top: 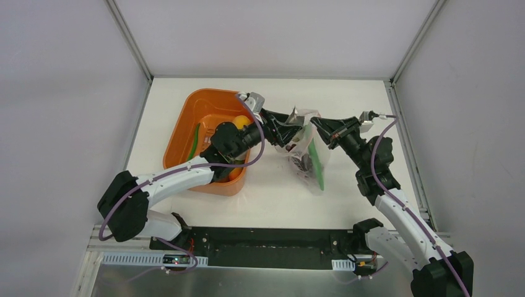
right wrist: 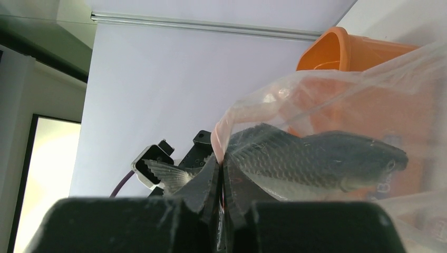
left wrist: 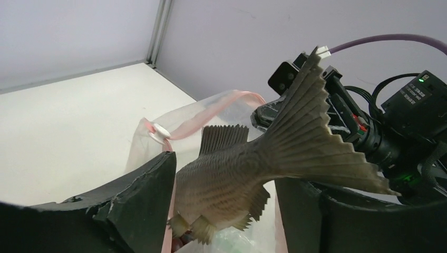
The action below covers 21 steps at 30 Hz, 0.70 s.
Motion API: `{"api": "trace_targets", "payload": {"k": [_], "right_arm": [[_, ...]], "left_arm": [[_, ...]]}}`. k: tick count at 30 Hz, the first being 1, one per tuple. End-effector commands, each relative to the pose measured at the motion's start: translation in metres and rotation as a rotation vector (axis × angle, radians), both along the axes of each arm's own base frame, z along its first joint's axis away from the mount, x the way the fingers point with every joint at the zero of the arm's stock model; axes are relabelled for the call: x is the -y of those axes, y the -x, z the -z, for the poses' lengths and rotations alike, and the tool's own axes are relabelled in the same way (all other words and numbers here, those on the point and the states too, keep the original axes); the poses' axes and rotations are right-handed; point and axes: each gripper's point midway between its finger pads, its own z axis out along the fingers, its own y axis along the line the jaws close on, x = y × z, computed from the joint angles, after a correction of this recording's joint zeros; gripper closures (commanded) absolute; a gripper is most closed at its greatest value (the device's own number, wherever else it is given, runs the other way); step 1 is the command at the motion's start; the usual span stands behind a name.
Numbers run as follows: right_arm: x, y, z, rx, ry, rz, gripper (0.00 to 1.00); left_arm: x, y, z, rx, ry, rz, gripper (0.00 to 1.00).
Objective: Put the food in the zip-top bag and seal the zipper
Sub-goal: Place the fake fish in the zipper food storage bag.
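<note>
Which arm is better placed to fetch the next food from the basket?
Left. The left gripper is open at the mouth of the zip-top bag, fish partly inside, and that arm lies over the orange basket. The right gripper is shut on the bag's rim, holding it up.

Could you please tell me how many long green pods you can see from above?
2. One green pod lies in the orange basket; the other pod is inside the zip-top bag. The left arm covers part of the basket, so more may be hidden.
</note>
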Motion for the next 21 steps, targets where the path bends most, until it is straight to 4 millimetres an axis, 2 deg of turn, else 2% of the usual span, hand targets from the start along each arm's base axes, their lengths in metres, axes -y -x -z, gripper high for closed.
{"api": "trace_targets", "payload": {"k": [1,5,11,15,18,21], "right_arm": [[0.009,0.006,-0.044,0.129,-0.083,0.031,0.95],[0.012,0.004,-0.038,0.115,-0.069,0.051,0.95],[0.012,0.004,-0.035,0.110,-0.060,0.049,0.94],[0.010,0.006,-0.035,0.119,-0.046,0.041,0.94],[0.004,0.009,-0.043,0.162,-0.003,0.007,0.93],[0.001,0.009,-0.044,0.170,0.019,-0.013,0.93]], "left_arm": [[-0.008,0.017,-0.038,0.081,0.021,0.033,0.32],[-0.011,0.020,-0.037,0.043,-0.032,0.036,0.27],[-0.006,0.018,-0.031,-0.019,-0.153,0.052,0.37],[-0.001,0.031,-0.034,0.027,-0.213,0.131,0.30],[0.008,0.044,-0.028,0.011,-0.287,0.242,0.28],[0.015,0.044,-0.024,-0.013,-0.345,0.274,0.27]]}}
